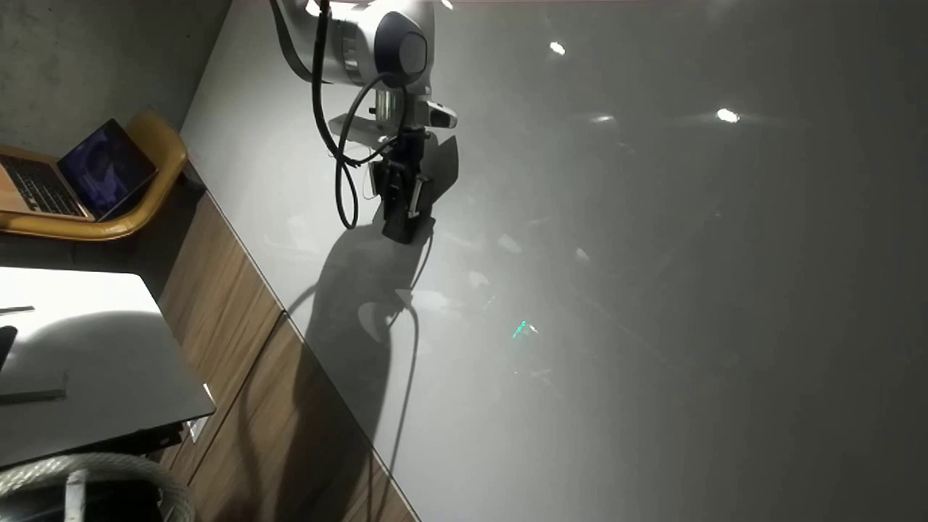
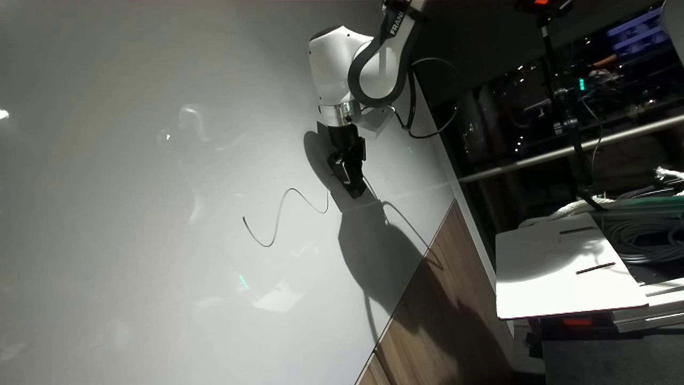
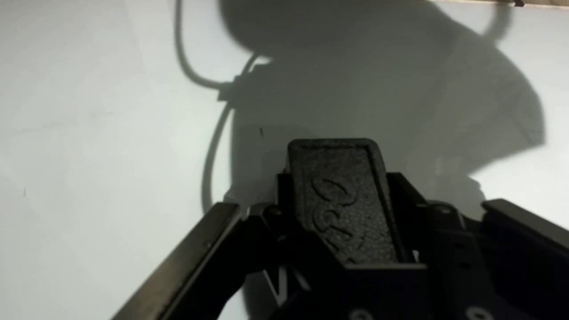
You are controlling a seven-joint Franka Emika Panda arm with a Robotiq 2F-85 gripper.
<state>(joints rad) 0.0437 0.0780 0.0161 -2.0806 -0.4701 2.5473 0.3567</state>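
- Gripper (image 3: pixel 340 191) of mine has its fingers (image 3: pixel 402 195) only partway apart, one along each long side of a black block (image 3: pixel 338 178), which they clasp between them.
- That hold across the narrow width seems chosen so the block's end juts free beyond my fingertips; in the wrist view it points to 12 o'clock, its lettered face turned toward the camera.
- In both exterior views the block sits at the low end of my arm (image 2: pixel 331 69), close by a white board (image 2: pixel 133 187); whether its end touches the board I cannot tell.
- At about 8 o'clock from the block in an exterior view, a wavy dark line (image 2: pixel 279 216) runs over the board, near the block but apart from it.
- At 10 o'clock from the block in the wrist view, a short dark stroke (image 3: pixel 261 132) lies within my shadow (image 3: pixel 338 89).
- Black cable (image 1: pixel 317 101) loops loosely at 8 o'clock from my wrist, probably left slack so turning does not tug it.
- Laptop (image 1: pixel 105 170), screen raised, rests on an orange chair (image 1: pixel 170 152) at 9 o'clock, likely put there for a steady seat away from the board.
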